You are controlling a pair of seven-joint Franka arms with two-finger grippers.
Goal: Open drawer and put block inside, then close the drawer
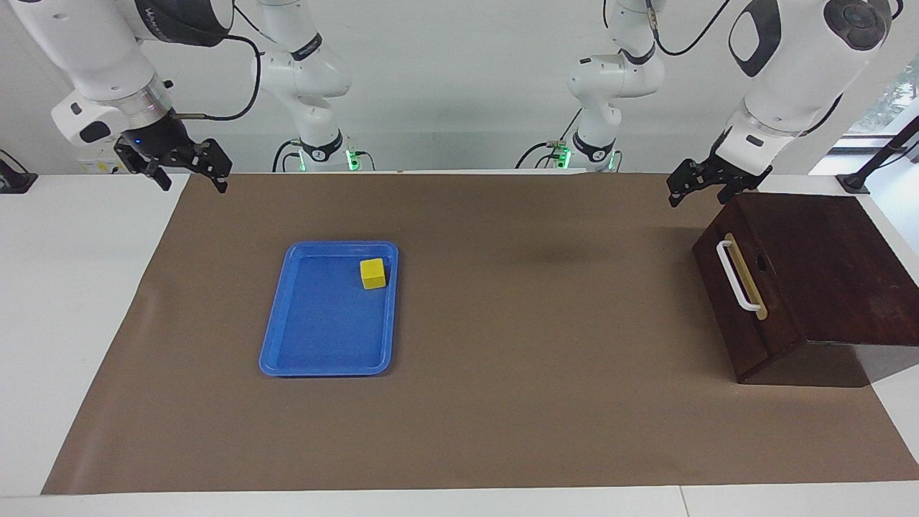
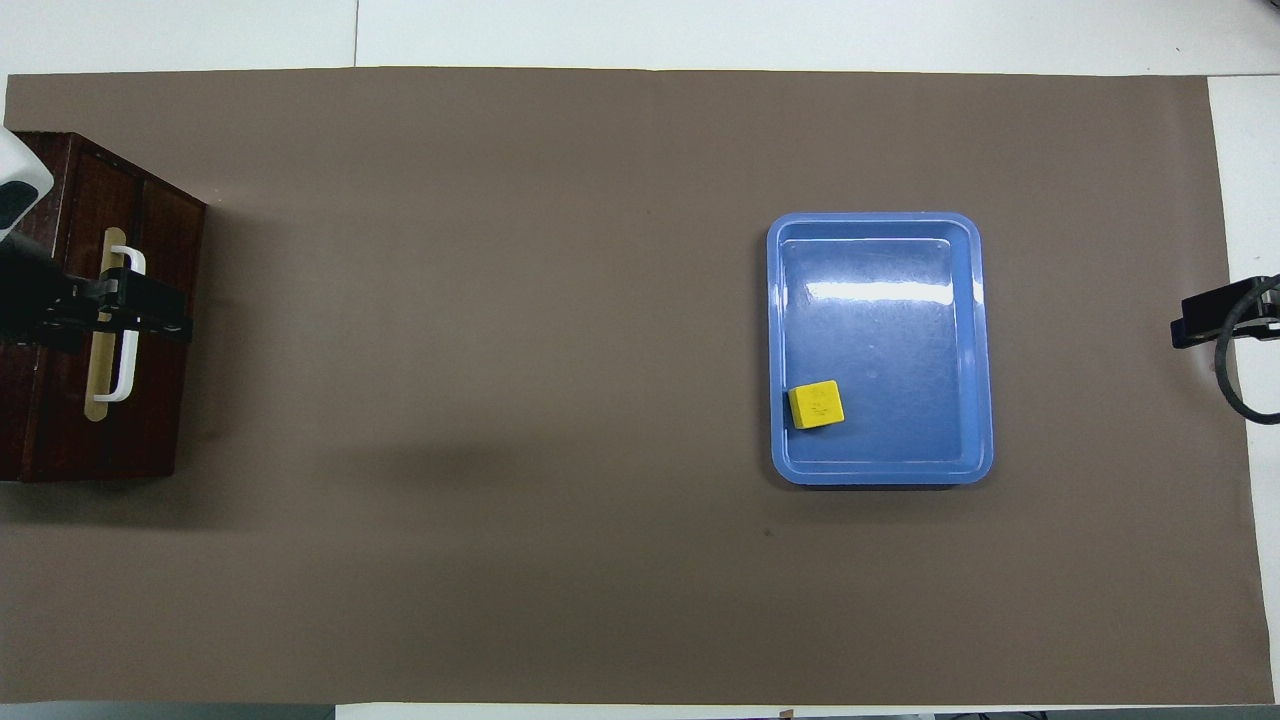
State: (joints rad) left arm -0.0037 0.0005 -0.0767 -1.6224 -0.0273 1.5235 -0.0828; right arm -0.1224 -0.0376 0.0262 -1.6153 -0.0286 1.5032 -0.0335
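Facing view. The left gripper [image 1: 696, 188] hangs in the air over the robot-side edge of the dark wooden box [image 1: 826, 273], its 2 fingers spread apart and gripping nothing. Just below it lies the drawer [image 1: 732, 301], shut flush with the box front; its white bar handle [image 1: 736, 276] sits on a tan strip, clear of the fingers. The right gripper [image 1: 188, 172] hangs over the robot-side edge of the brown mat [image 1: 502, 402] at the right arm's end of the table, jaws likewise spread and empty. The blue tray [image 1: 316, 362] rests on the mat below and toward the table's middle from this gripper, well apart from it. The block [image 1: 372, 273], 1 small yellow cube, sits in the tray's corner nearest the robots on the drawer's side, well apart from both grippers.

Overhead view. The left gripper [image 2: 140, 310] overlaps the handle [image 2: 125, 380] and box top [image 2: 60, 440]; contact cannot be read here. The right gripper [image 2: 1195, 325] shows only at the frame edge, over the mat's margin. The block [image 2: 816, 404] lies against the tray's [image 2: 880, 470] wall, between the 2 grippers and closer to the right one.
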